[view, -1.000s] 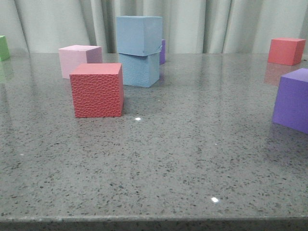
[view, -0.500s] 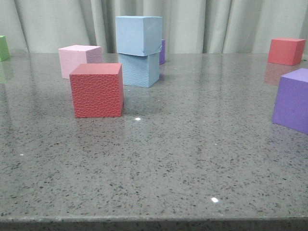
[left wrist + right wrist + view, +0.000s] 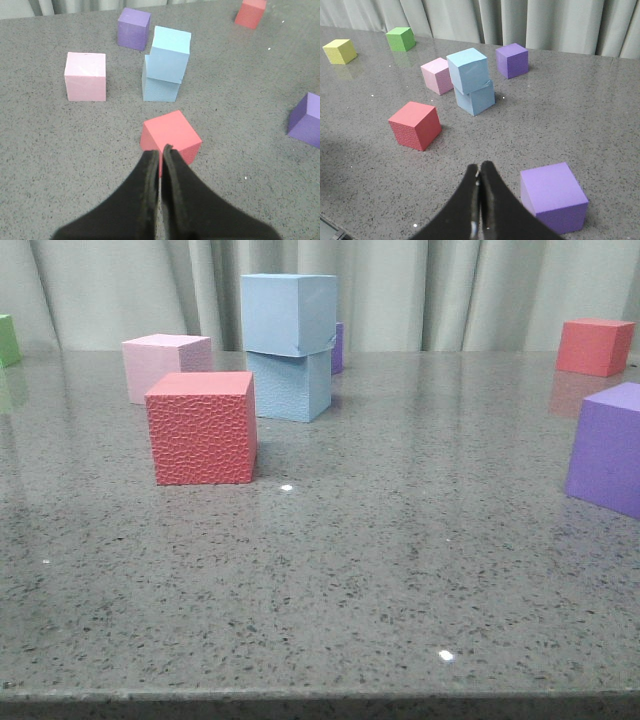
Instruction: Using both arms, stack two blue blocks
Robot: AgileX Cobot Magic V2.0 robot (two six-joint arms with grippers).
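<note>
Blue on blue: the top block [image 3: 288, 314] sits on the bottom block [image 3: 291, 384], and this stack is my landmark. The top block is turned a little and shifted, so one corner hangs past the edge of the lower one, but most of its base rests on it. The stack stands on the grey speckled counter [image 3: 400, 570], toward its far side, before the curtain.

Just beside the stack, to its left in the front view, stands the pink cube [image 3: 160, 364]. A red cube [image 3: 201, 427] is in front of the stack, near but not touching. A small purple cube [image 3: 134, 21] is behind the stack. Another purple cube [image 3: 608, 447] and a second red cube [image 3: 594, 345] are well apart from it, on the right. A green cube [image 3: 400, 38] and a yellow cube [image 3: 339, 51] lie far to the left.

Neither arm shows in the front view. The left tool [image 3: 161, 152] has its fingers pressed together with nothing between them, and it hangs above the red cube, away from the stack. The right tool [image 3: 480, 169] is also closed and empty, well apart from the stack, near the large purple cube.

I judge that the stacking is done and that this is the retreat step. The next move needs only that both arms go home and do not touch the stack, because the overhanging block could slip.
</note>
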